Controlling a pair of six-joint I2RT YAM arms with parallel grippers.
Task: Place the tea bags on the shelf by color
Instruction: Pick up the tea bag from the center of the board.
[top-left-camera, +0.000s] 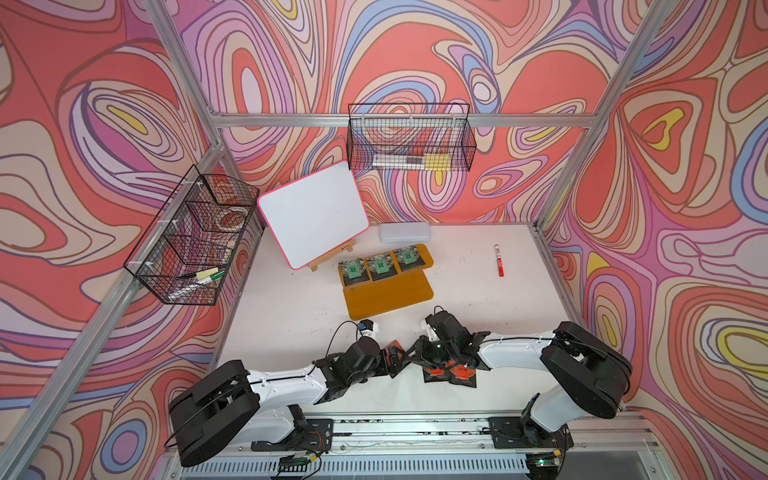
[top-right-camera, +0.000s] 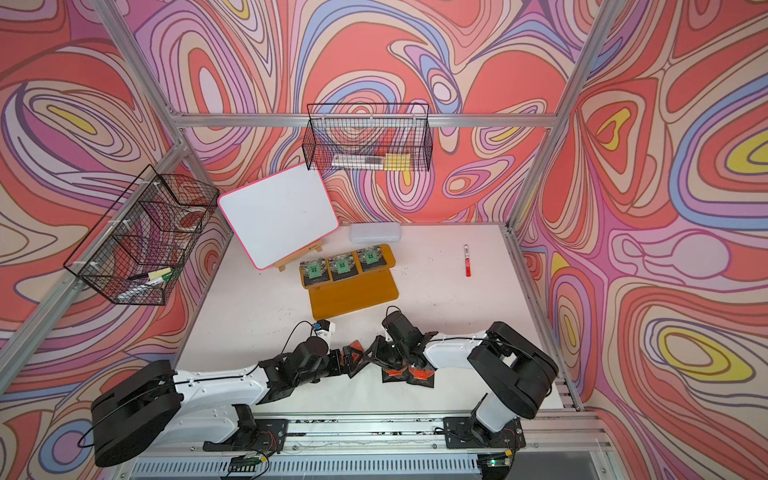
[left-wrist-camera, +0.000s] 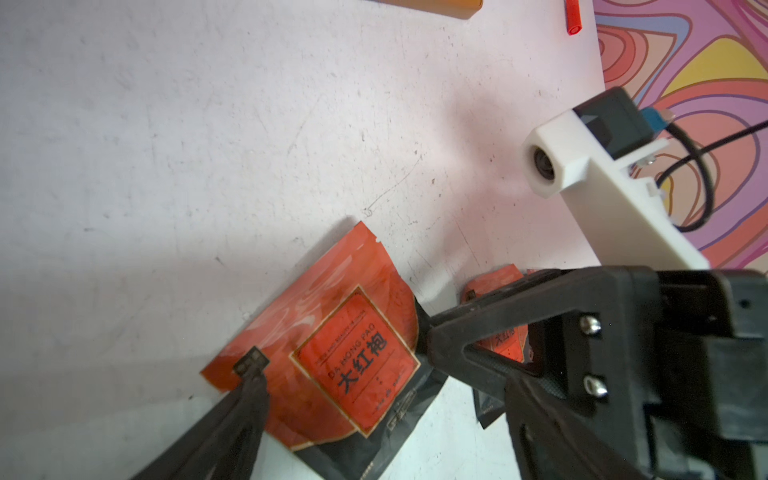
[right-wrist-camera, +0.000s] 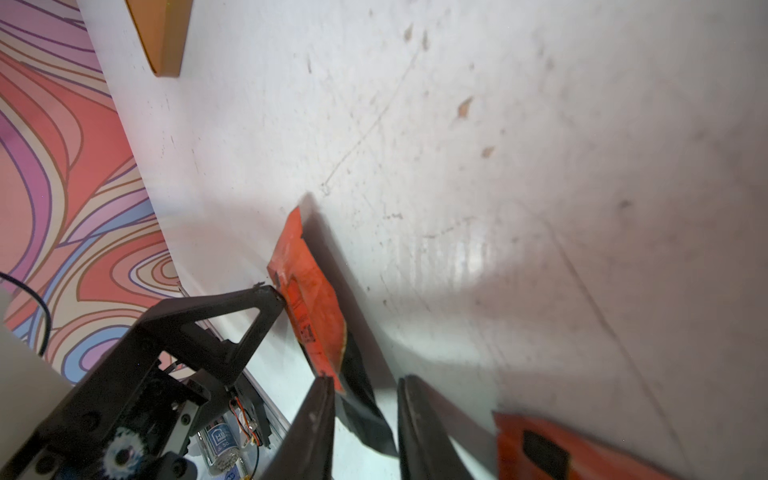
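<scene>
Three green-labelled tea bags (top-left-camera: 379, 264) lie in a row on the upper board of the mustard-yellow shelf (top-left-camera: 388, 297); its lower board is bare. Near the table's front, an orange-red tea bag (left-wrist-camera: 353, 361) stands tilted up. My left gripper (left-wrist-camera: 380, 374) is open wide around it, one fingertip (left-wrist-camera: 251, 361) against its orange edge. My right gripper (right-wrist-camera: 365, 380) faces the left one, jaws narrow but still apart on either side of that bag's (right-wrist-camera: 311, 299) black end. Two more orange-red tea bags (top-left-camera: 434, 374) (top-left-camera: 463, 376) lie flat under the right wrist.
A pink-edged whiteboard (top-left-camera: 313, 216) on a wooden easel stands left of the shelf, a translucent case (top-left-camera: 405, 232) behind it. A red marker (top-left-camera: 498, 261) lies at the right. Wire baskets (top-left-camera: 409, 137) (top-left-camera: 195, 237) hang on the back and left walls.
</scene>
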